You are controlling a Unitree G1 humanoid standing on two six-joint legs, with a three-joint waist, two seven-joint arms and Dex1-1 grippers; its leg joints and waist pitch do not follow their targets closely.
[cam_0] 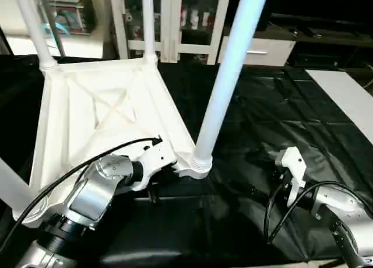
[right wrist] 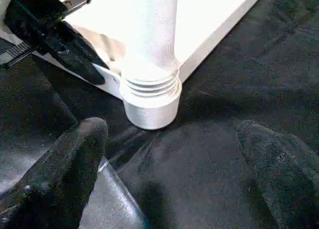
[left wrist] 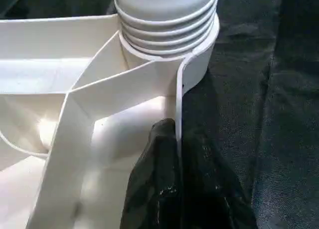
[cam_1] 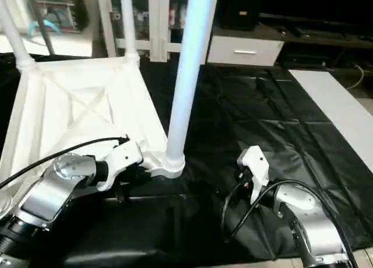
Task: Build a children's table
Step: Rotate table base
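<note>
- Children's table (cam_0: 105, 113): white plastic; lies upside down on a black sheet (cam_0: 280, 110), X-ribbed underside facing up; the rectangular top occupies the robot's left half of the work area, its far edge towards the cabinets (cam_0: 175, 17)
- Legs: long tapered white tubes standing upright from the round corner sockets; near right leg (cam_0: 224, 81) rises from its ribbed collar at the corner closest to both grippers; far right leg (cam_0: 148, 23) and far left leg (cam_0: 32, 26) stand at the far corners; a fourth leg (cam_0: 10, 189) shows at the near left edge, its socket partly in view
- Near right socket (left wrist: 167, 32): threaded rings of the leg base sit above the collar; rests on the black sheet
- Left gripper (left wrist: 177, 174): black fingers closed together on the thin rim wall of the top, just beside the near right socket, one finger on each side of the wall; silver forearm (cam_0: 93, 192) reaches over the near edge of the top
- Right gripper (right wrist: 172, 169): jaws spread wide, nothing between them; hovers low over the black sheet, near the same socket but apart from it; its fingers (right wrist: 75, 154) point towards the leg base
- Background: white glass-fronted cabinets and a white drawer unit (cam_0: 262, 49) beyond the sheet; a pale strip of floor (cam_0: 349, 99) at the robot's right
</note>
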